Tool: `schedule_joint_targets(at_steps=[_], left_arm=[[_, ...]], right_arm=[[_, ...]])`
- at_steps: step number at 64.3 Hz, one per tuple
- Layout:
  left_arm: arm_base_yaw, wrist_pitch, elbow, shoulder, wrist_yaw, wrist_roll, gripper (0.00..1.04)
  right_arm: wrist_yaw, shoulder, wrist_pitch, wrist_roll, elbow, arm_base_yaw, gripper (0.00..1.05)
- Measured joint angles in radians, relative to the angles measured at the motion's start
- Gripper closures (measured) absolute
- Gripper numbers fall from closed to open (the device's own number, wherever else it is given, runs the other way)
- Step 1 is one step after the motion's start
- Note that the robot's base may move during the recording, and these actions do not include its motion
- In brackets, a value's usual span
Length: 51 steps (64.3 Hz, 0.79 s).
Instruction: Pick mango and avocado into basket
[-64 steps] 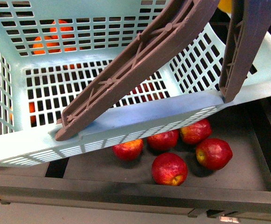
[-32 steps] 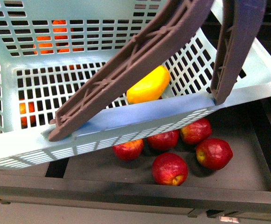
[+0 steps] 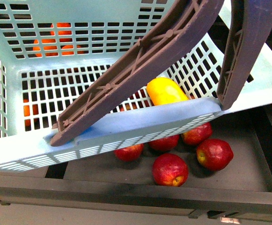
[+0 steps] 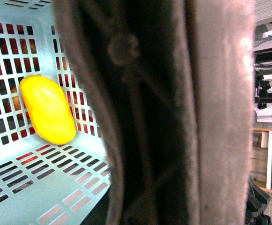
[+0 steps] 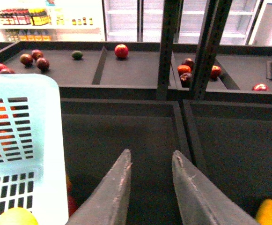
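Note:
The light teal basket (image 3: 126, 124) hangs tilted over a dark bin. The yellow mango (image 3: 166, 91) lies inside it against the near wall. My left gripper is shut on the brownish-purple basket handle (image 4: 210, 117), which fills the left wrist view and hides the fingers. That view also shows the mango (image 4: 47, 110) on the slotted floor. My right gripper (image 5: 151, 152) is open and empty over a dark bin, beside the basket's corner (image 5: 42, 140). A small dark green fruit, likely the avocado (image 5: 77, 55), lies on the far shelf.
Several red apples (image 3: 171, 168) lie in the bin under the basket. Oranges (image 3: 51, 40) show through its back wall. Dark upright posts (image 5: 168, 47) stand ahead of the right gripper. More apples (image 5: 121, 50) sit on the far shelves. A yellow-orange fruit (image 5: 271, 213) lies near the right gripper.
Two seconds ago the basket held no mango. It then lay on the basket floor, and has since turned and settled further right against the near wall. The basket has swung slightly.

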Motion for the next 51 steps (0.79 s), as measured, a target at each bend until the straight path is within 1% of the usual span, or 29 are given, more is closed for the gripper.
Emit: schedule_joint_targets(at_steps=[4, 20, 25, 31, 33, 35, 37, 39, 42, 44, 47, 51], left_arm=[[0.001, 0.000, 0.000, 0.000, -0.006, 0.002, 0.91], [0.001, 0.000, 0.000, 0.000, -0.006, 0.001, 0.91], [0.001, 0.000, 0.000, 0.000, -0.007, 0.002, 0.91], [0.001, 0.000, 0.000, 0.000, -0.007, 0.002, 0.91], [0.001, 0.000, 0.000, 0.000, -0.008, 0.002, 0.91], [0.001, 0.000, 0.000, 0.000, -0.008, 0.002, 0.91], [0.001, 0.000, 0.000, 0.000, -0.006, 0.001, 0.91], [0.001, 0.000, 0.000, 0.000, -0.006, 0.001, 0.91], [0.001, 0.000, 0.000, 0.000, -0.007, 0.001, 0.91], [0.001, 0.000, 0.000, 0.000, -0.007, 0.001, 0.91], [0.001, 0.000, 0.000, 0.000, -0.008, 0.001, 0.91], [0.001, 0.000, 0.000, 0.000, -0.008, 0.002, 0.91]], right_arm=[[-0.019, -0.047, -0.008, 0.000, -0.035, -0.013, 1.02], [-0.060, -0.216, -0.080, 0.003, -0.137, -0.061, 1.03], [-0.130, -0.264, -0.110, 0.003, -0.157, -0.108, 1.03], [-0.134, -0.330, -0.152, 0.003, -0.180, -0.138, 1.03], [-0.137, -0.333, -0.127, 0.003, -0.199, -0.139, 1.02], [-0.139, -0.333, -0.098, 0.003, -0.215, -0.139, 0.96], [-0.139, -0.327, -0.093, 0.003, -0.226, -0.139, 0.87], [-0.139, -0.327, -0.093, 0.003, -0.229, -0.140, 0.84], [-0.138, -0.327, -0.093, 0.003, -0.231, -0.140, 0.75], [-0.139, -0.327, -0.093, 0.003, -0.231, -0.140, 0.72], [-0.139, -0.327, -0.092, 0.003, -0.231, -0.140, 0.63], [-0.139, -0.327, -0.091, 0.003, -0.231, -0.140, 0.54]])
